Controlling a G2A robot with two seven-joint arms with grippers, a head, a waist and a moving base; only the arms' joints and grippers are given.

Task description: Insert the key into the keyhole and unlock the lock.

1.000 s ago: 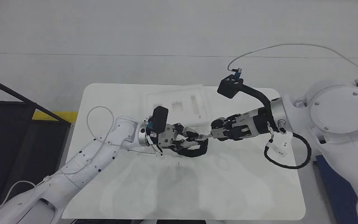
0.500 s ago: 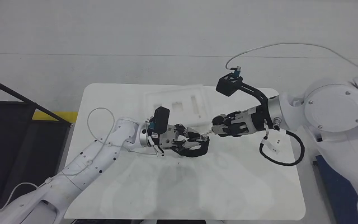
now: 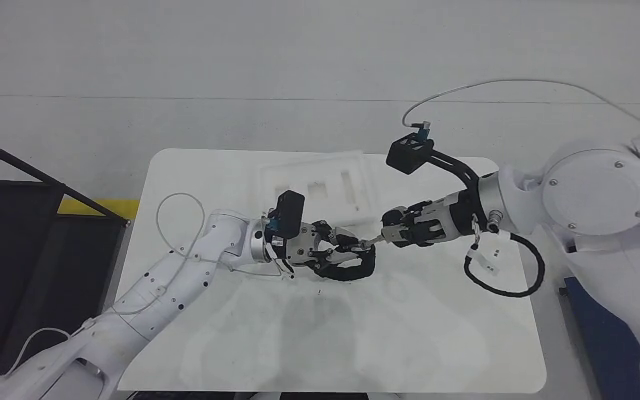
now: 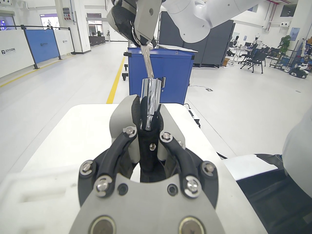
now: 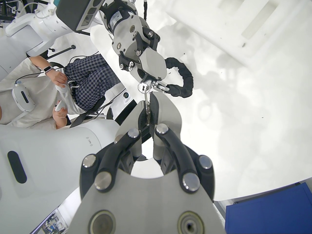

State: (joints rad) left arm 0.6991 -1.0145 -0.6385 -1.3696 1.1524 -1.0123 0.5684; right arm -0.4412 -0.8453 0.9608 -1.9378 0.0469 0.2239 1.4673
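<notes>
My left gripper (image 4: 146,115) is shut on the lock (image 4: 151,98), a shiny metal cylinder with a black sheathed cable loop (image 5: 184,79). The lock's keyhole end (image 5: 143,87) faces my right gripper (image 5: 148,109), which is shut on the silver key (image 4: 147,62). The key's tip meets the end of the cylinder. In the top view the two grippers meet above the middle of the white table (image 3: 200,180), the left gripper (image 3: 335,258) holding the lock with its cable (image 3: 350,270) and the right gripper (image 3: 388,232) holding the key (image 3: 370,241).
A white foam tray (image 3: 310,185) with rectangular recesses lies at the back of the table behind the grippers. A blue cabinet (image 4: 160,69) stands beyond the table's right side. A dark frame (image 3: 40,230) stands off the left edge.
The right arm shifted a little a second ago and has held still since. The left gripper with the lock crept slightly right toward the key.
</notes>
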